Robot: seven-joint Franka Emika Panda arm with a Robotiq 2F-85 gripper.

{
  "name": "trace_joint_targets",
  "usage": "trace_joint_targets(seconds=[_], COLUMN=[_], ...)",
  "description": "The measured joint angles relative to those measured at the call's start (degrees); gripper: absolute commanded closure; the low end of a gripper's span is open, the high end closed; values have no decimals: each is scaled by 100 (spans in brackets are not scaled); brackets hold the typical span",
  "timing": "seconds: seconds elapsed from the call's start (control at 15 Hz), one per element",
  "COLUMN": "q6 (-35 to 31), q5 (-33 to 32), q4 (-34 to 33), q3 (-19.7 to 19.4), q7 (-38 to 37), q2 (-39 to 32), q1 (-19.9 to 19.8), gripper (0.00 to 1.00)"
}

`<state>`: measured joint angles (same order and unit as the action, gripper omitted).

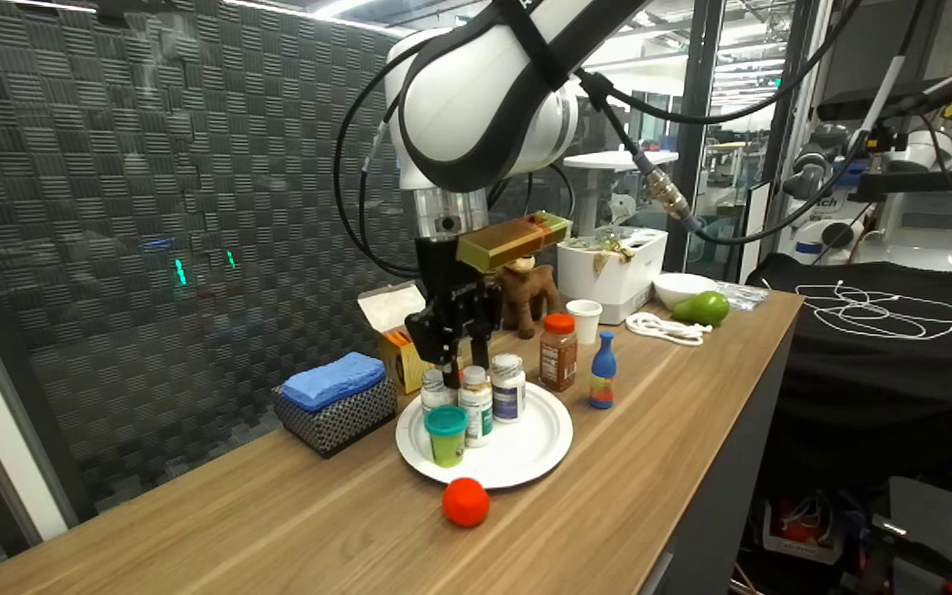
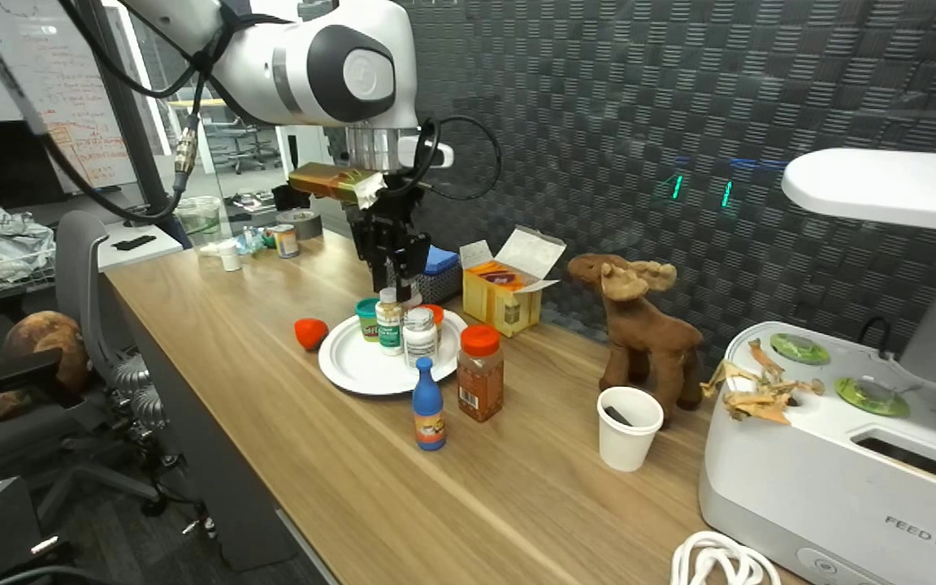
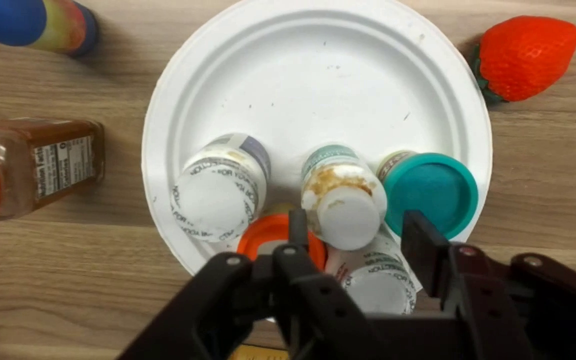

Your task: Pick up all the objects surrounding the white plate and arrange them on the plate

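a wood-grain counter [image 1: 608, 496] is bearing the white plate [image 3: 328, 90]; pill bottles [image 3: 213, 200] and tubs [image 3: 430, 192] are crowding one edge, leaving room opposite. the gripper [image 3: 360, 235] is hovering over the crowded edge, fingers apart; strawberry [image 3: 528, 57], spice jar [image 1: 559, 364] and blue bottle [image 2: 427, 398] are sitting outside.

plate [image 3: 318, 95]: matt paper | strawberry [image 3: 528, 57]: glossy, dimpled plastic | tabletop [image 1: 278, 529]: smooth wood grain

In an exterior view, bottles [image 1: 509, 401] and tubs [image 1: 446, 445] stand on the plate [image 1: 535, 453], a strawberry [image 1: 466, 502] at its near side. Right and far stand a spice jar [image 1: 559, 357] and squeeze bottle [image 1: 602, 376]; left, a box [image 1: 342, 420] under a cloth [image 1: 334, 380].
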<state>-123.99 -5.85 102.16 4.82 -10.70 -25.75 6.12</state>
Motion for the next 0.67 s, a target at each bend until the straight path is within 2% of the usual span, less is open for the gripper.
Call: trace_joint_targets(seconds=[0.13, 0.4, 0.67], q6=[2, -2, -20], q5=[-13, -250, -276], q4=[-7, -16, 0], q3=[-20, -218, -507], q7=[0, -129, -154], q2=[28, 242, 469], q1=[44, 115, 12], gripper=[1, 0, 0])
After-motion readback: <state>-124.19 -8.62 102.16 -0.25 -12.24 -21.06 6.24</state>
